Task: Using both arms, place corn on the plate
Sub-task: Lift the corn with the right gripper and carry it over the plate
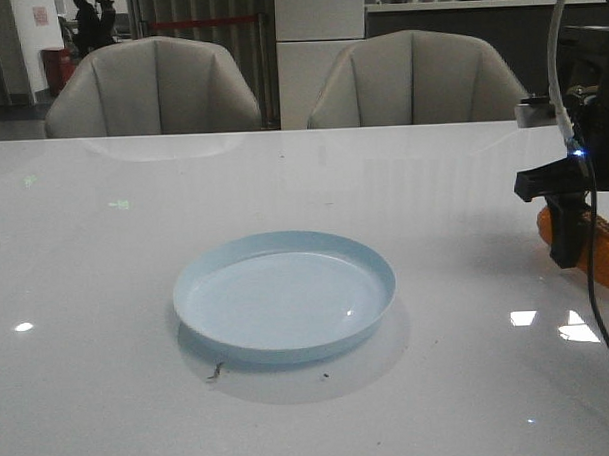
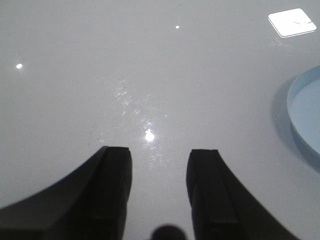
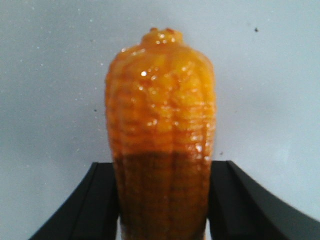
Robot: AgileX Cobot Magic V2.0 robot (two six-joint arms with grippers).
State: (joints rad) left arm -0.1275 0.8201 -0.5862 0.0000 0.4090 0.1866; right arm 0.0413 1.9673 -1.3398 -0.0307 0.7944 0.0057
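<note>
The corn (image 3: 161, 135) lay on the table (image 1: 107, 295) at about three o'clock from the plate (image 1: 285, 296), well apart from it, near the right edge of the front view. The right gripper (image 3: 162, 200) stood over it, one finger on each flank of the cob. In the right wrist view both fingers met the kernels with no gap showing, so the gripper looked closed on the corn. How hard it pinched could not be told, nor whether the cob had left the table.

The left gripper (image 2: 159, 185) hung over bare table with its fingers spread and nothing between them. The plate's rim showed at three o'clock in its view. The plate held nothing.

The main risk was in the grip. The cob was tapered and glossy, and the fingers held it along a rounded side, so it might roll or slide out toward the thin end during the lift. The carry to the plate was long, and any jolt could shake a weak hold loose. A release too high might let the corn roll over the low rim. A low approach might knock the plate and push it across the slick table.
</note>
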